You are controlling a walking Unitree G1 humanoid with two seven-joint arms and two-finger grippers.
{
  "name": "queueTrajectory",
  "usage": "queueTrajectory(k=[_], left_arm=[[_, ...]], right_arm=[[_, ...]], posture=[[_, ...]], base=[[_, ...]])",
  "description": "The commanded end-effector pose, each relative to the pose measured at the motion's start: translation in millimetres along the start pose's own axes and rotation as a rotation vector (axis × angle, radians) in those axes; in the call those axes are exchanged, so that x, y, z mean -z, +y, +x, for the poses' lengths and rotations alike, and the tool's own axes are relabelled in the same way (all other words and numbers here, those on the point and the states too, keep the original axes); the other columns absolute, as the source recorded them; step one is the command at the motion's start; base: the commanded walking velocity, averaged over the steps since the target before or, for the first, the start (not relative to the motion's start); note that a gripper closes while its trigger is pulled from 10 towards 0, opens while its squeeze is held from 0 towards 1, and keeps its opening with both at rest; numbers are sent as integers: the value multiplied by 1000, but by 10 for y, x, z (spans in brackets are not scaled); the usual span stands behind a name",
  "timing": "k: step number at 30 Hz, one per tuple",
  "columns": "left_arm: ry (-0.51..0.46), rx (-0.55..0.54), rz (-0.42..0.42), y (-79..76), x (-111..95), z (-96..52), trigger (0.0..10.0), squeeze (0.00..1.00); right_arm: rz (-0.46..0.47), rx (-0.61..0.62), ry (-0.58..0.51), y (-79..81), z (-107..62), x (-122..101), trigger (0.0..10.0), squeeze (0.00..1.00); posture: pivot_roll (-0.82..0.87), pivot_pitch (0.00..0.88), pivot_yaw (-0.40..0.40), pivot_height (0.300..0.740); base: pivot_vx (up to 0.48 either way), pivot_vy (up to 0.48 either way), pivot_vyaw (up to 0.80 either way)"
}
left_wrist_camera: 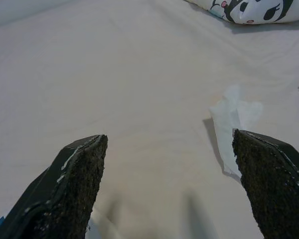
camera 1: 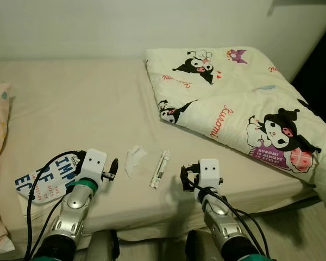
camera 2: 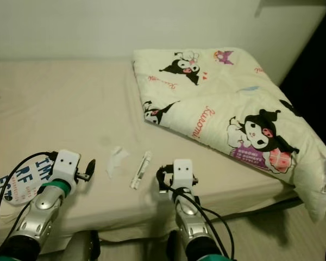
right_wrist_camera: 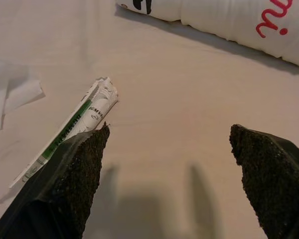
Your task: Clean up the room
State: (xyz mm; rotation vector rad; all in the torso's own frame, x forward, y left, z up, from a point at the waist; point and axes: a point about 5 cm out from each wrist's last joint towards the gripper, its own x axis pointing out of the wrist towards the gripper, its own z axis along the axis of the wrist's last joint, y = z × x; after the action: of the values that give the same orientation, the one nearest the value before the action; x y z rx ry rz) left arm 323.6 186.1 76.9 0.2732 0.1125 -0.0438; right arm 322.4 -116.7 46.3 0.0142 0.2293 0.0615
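Left pincer (left_wrist_camera: 169, 191): fingers spread, near crumpled white tissue (camera 1: 133, 160);
Right pincer (right_wrist_camera: 169, 186): fingers spread, beside white green-striped paper wrapper (camera 1: 160, 169);
Cream blanket (camera 1: 244, 103): "Kuromi" in red

A beige bed (camera 1: 70, 109) holds quilt (camera 1: 244, 103), tissue (camera 1: 134, 160), wrapper (camera 1: 160, 169).

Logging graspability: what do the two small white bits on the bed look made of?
Crumpled scrap: thin tissue or soft paper, matte, limp folds. Long wrapper: printed paper or thin plastic film, slightly glossy, twisted end, green stripe; which one is unclear. Both lie on the bed sheet, matte woven fabric.
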Motion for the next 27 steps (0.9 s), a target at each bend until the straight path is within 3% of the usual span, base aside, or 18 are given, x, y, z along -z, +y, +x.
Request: queueTrajectory(k=[1,11,15,16,19,20,21,22,23,24,25,27], left_arm=[[31,9,9,-13,85,-30,10000,0],[11,-24,-29,112,54,-68,10000,0],[-1,-95,30,441,174,-285,10000,0],[-1,-95,30,441,174,-285,10000,0],[30,-110,105,649,342,-549,10000,0],[30,-110,105,649,342,-549,10000,0],[44,-109,117,675,399,-632,10000,0],[44,-109,117,675,399,-632,10000,0],[54,-109,120,686,444,-703,10000,0],[54,-109,120,686,444,-703,10000,0],[59,-108,120,683,470,-755,10000,0],[57,-101,125,658,478,-792,10000,0]], right_arm=[[6,-7,12,11,-14,44,10000,0],[4,-92,33,83,17,32,10000,0],[-21,-181,28,222,119,-121,10000,0],[-21,-181,28,222,119,-121,10000,0],[-31,-275,7,424,184,-279,10000,0],[-31,-275,7,424,184,-279,10000,0],[-27,-313,-2,497,189,-316,10000,349],[-27,-313,-2,497,189,-316,10000,349],[-26,-349,-7,571,191,-346,10000,788],[-26,-349,-7,571,191,-346,10000,788],[-27,-384,-9,636,189,-365,10000,1000],[-31,-428,-6,720,179,-372,10000,1000]], posture=[[113,0,-14,586],[123,0,-33,571],[143,22,-51,571],[143,22,-51,571],[155,31,-61,571],[155,31,-61,571],[168,42,-73,571],[168,42,-73,571],[173,47,-78,571],[173,47,-78,571],[178,55,-85,571],[186,69,-94,571]], base=[[0,0,0],[0,0,0],[0,0,0],[0,0,0],[0,0,0],[0,0,0],[0,0,0],[0,0,0],[0,0,0],[0,0,0],[0,0,0],[0,0,0]])
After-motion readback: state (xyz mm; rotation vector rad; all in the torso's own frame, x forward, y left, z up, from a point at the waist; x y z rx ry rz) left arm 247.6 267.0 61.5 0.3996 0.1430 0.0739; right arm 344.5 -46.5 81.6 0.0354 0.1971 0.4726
